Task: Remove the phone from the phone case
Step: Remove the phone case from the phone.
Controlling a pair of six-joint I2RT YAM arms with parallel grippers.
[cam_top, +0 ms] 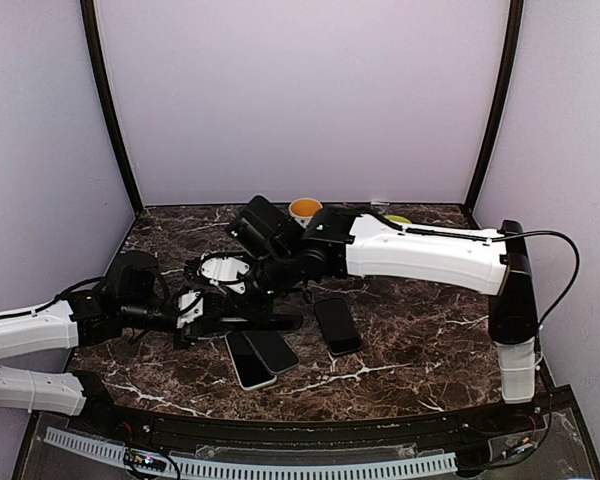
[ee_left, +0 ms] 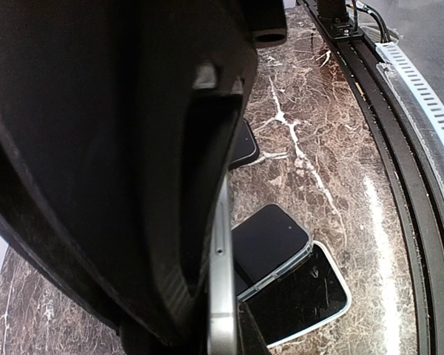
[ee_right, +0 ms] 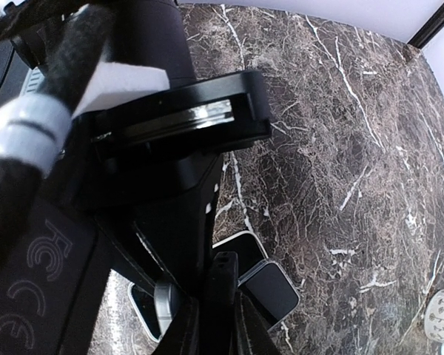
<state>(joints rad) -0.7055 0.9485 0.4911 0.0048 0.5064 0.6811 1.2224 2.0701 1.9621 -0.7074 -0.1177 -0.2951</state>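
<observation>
On the marble table (cam_top: 430, 335) the two arms meet left of centre. The black phone case (ee_right: 240, 137) is held off the table between both pincers, with the phone (ee_left: 221, 296) inside it and its silver edge showing. The left pincer (cam_top: 192, 312) is clamped tight on the phone. I cannot tell whether the right pincer (cam_top: 252, 290) grips the case. Loose phones (cam_top: 337, 325) lie just beside and below.

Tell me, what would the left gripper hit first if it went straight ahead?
Probably the lone black phone on the table, just past the held phone in the left gripper; it might pass above it, though.
</observation>
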